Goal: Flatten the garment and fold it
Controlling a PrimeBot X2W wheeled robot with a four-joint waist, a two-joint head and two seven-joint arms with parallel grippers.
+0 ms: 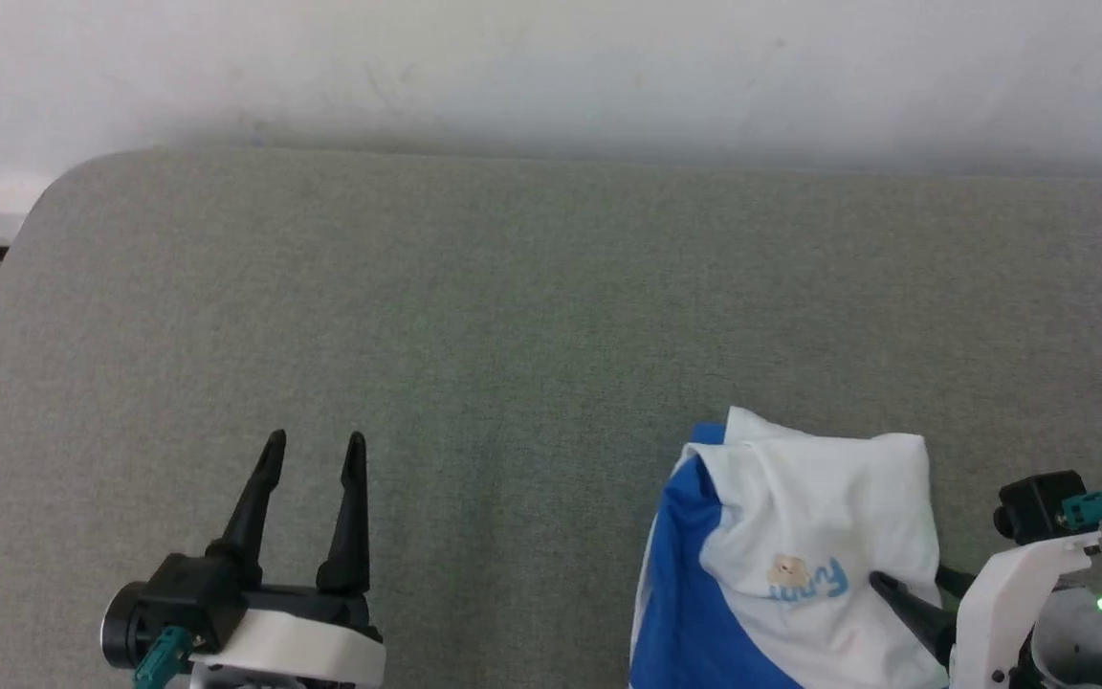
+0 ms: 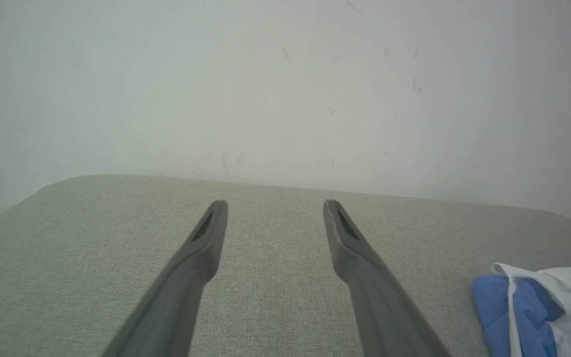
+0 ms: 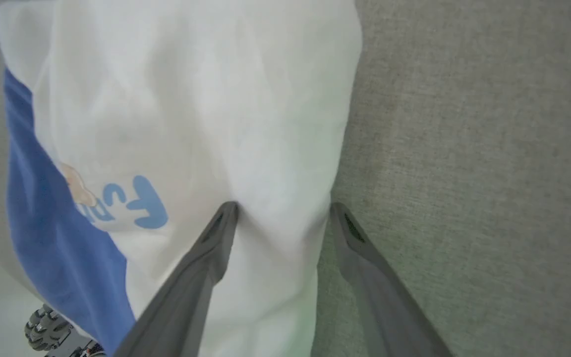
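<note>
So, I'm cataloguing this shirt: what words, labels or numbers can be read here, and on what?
"Fu": blue print on the garment's white front, in the right wrist view; the letters after it run into a fold and cannot be read.
Head view: the same print, too blurred to read.
No other text, label or number is legible.

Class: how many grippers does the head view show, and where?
2. Left gripper lower left, over bare cushion; right gripper lower right, astride the garment's edge.
</note>
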